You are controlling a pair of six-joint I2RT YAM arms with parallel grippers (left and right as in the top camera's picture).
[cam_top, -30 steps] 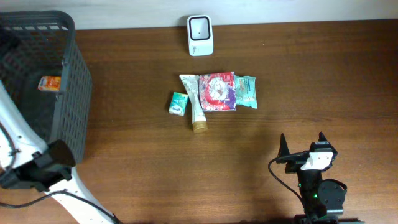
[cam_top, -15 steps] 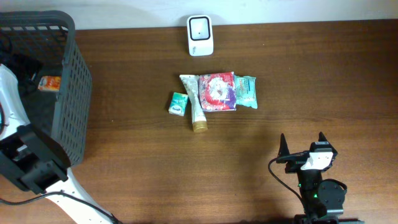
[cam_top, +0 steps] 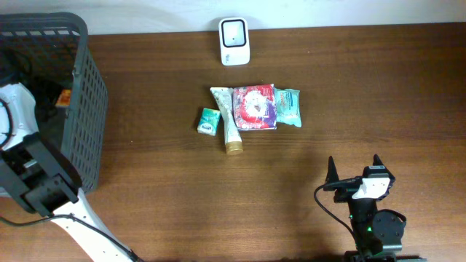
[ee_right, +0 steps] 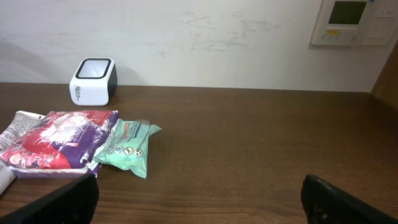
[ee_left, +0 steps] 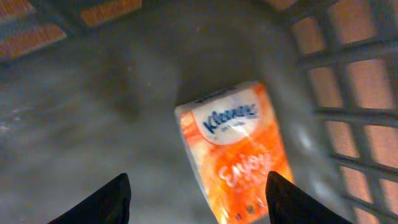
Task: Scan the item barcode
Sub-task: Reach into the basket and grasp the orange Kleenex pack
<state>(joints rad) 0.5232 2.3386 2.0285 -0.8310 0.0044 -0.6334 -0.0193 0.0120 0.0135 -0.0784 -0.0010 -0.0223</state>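
Hanging inside the grey basket (ee_left: 348,93), the left gripper (ee_left: 198,180) is seen with jaws spread and nothing clamped, and the orange tissue pack (ee_left: 239,158) is found flat on the basket floor between the fingers (ee_left: 106,202), nearer the one at the right of the wrist view. The pack's long axis is laid slantwise, running away and to the left, so a slight wrist turn is judged needed before closing. The right gripper (cam_top: 354,169), likewise spread and empty, is parked well apart over the counter (cam_top: 160,189), so the carry to the white scanner (cam_top: 234,31) is best left to the left arm.
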